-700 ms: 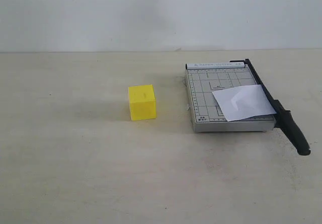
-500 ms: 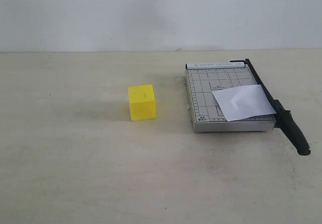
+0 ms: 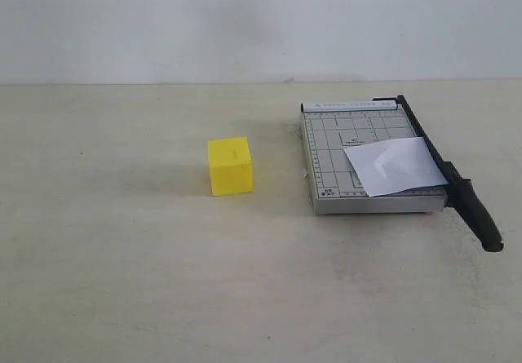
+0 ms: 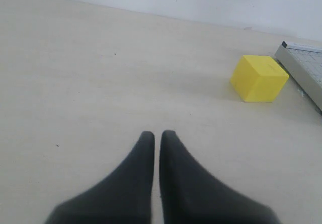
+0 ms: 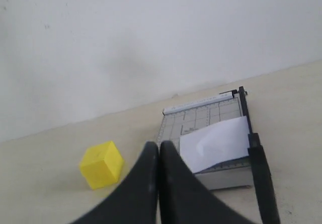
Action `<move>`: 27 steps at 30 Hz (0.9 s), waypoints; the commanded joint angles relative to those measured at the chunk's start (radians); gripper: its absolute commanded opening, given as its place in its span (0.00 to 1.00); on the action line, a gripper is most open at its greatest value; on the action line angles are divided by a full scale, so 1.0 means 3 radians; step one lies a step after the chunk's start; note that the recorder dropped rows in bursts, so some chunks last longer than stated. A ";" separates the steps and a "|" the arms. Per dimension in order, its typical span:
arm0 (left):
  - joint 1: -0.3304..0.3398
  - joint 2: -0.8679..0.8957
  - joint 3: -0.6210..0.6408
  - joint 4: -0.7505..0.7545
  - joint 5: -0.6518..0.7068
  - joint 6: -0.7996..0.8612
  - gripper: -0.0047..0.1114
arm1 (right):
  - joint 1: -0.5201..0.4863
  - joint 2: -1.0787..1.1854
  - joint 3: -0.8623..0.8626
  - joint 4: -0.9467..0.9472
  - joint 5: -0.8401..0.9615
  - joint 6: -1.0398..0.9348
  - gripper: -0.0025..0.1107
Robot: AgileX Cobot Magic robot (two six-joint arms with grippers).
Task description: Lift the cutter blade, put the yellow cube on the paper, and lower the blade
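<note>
Since neither arm shows from the exterior camera, the wrist views carry the story. The right gripper [image 5: 159,144] has its fingers pressed together on nothing. The left gripper [image 4: 157,133] is likewise closed and empty, with only a thin slit between its tips.

Ahead of the right gripper and a little to its outer side, the cutter blade [image 5: 259,168] lies fully down along the trimmer board [image 3: 326,135], its thick handle nearest the fingers. Just inside the blade sits the paper [image 5: 214,143], one edge reaching the blade. The yellow cube [image 4: 258,78] rests on the table [image 3: 122,257] ahead of the left gripper, towards the trimmer but apart from it.

The likeliest trouble is at the handle. It is rounded, so a shallow pinch may slip off. Lifting the blade could also drag the paper askew or tip the light board. Later, a cube set too near the cutting edge would block the blade.
</note>
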 commanded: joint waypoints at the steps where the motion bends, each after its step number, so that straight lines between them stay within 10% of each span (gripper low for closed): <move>1: -0.0010 -0.0011 0.0011 0.0010 -0.0030 0.0000 0.08 | 0.0002 -0.0019 0.0015 0.0376 -0.0242 0.0034 0.02; 13: -0.0010 -0.0011 0.0011 0.0010 -0.0030 0.0000 0.08 | 0.0002 -0.0019 -0.0187 0.0405 0.0399 -0.0036 0.02; 27: -0.0010 -0.0011 0.0011 0.0010 -0.0040 0.0000 0.08 | 0.0002 0.2455 -0.1940 -0.1070 0.2032 0.0142 0.06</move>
